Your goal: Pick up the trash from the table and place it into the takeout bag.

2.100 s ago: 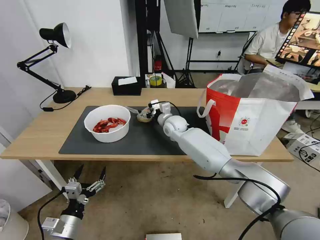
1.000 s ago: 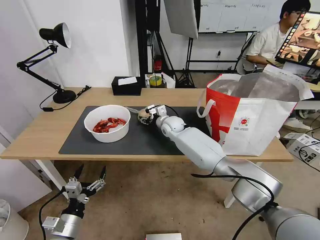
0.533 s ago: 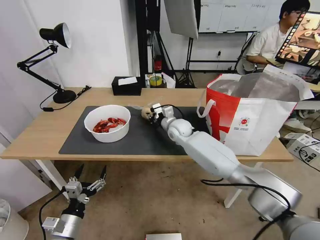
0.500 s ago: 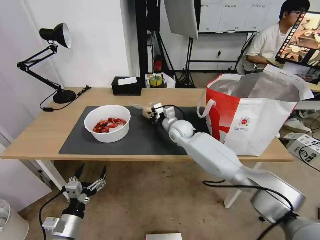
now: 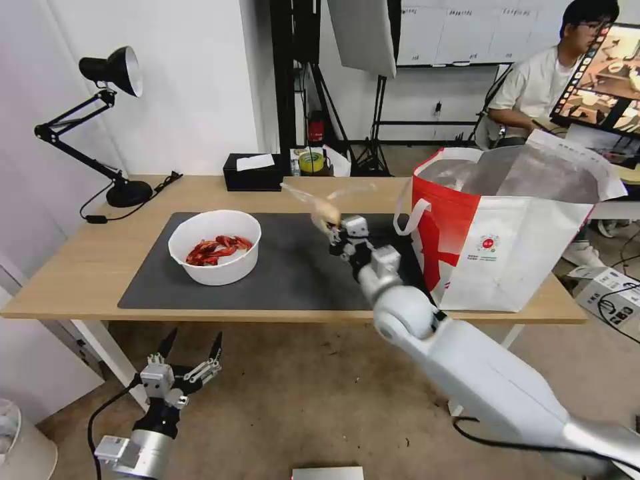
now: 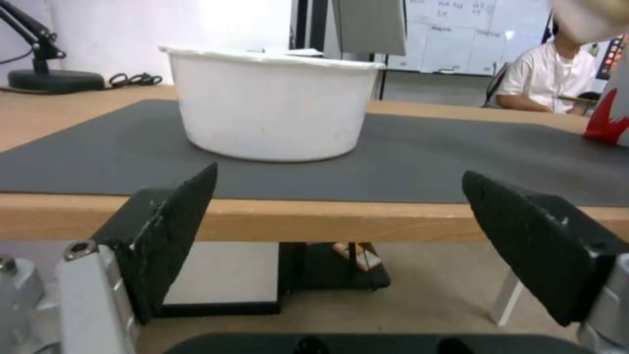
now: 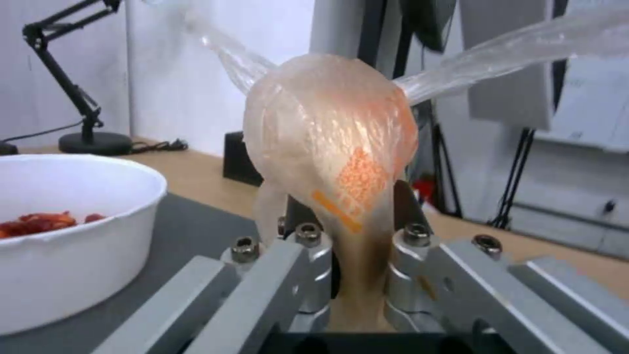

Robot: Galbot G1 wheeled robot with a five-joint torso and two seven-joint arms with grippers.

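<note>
Black articulated desk lamp (image 5: pixel 107 120) stands on its round base at the far left corner of the wooden surface, its cord (image 5: pixel 127 203) trailing alongside the base. Black tissue box (image 5: pixel 252 172) sits at the far edge, a white sheet protruding from its top. Behind it, a roll of yellow tape (image 5: pixel 311 161) and black stand legs (image 5: pixel 373 133). A cardboard box (image 5: pixel 610 293) lies on the floor at right, cables around it. Monitor (image 5: pixel 603 83) at upper right shows coloured pictures.
</note>
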